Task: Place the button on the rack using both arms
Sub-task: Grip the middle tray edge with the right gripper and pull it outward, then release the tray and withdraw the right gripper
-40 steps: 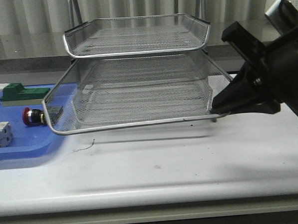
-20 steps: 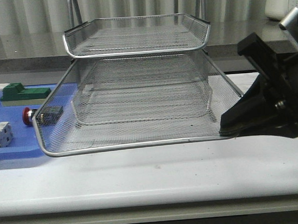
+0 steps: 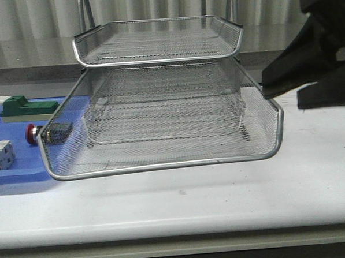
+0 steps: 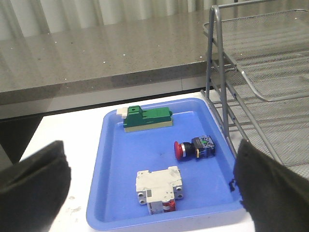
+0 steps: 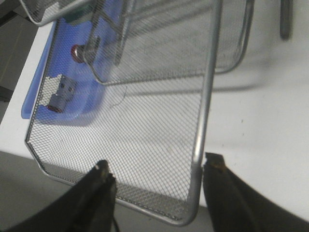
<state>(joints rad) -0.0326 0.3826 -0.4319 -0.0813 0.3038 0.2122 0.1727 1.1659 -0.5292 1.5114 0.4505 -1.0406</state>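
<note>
- The button [image 4: 194, 148] lies on its side in the blue tray [image 4: 113, 159], right of centre in the left wrist view, red cap pointing left.
- The rack [image 3: 160, 112] fills the middle of the front view, its middle tier drawn forward over the worktop [image 3: 182, 203].
- The right end effector [image 5: 157, 191] is spread, its fingers straddling that tier's chrome rim without pinching it.
- The left end effector [image 4: 152, 188] hangs spread above the tray, gripping nothing.
- A green-and-white block [image 4: 146, 118] and a white part [image 4: 158, 188] share the tray.

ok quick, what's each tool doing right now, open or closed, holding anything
Left tool: open, empty, above the blue tray where the button lies.
Right tool: open, holding nothing, its fingers straddle the pulled-out rack tray's rim.
</note>
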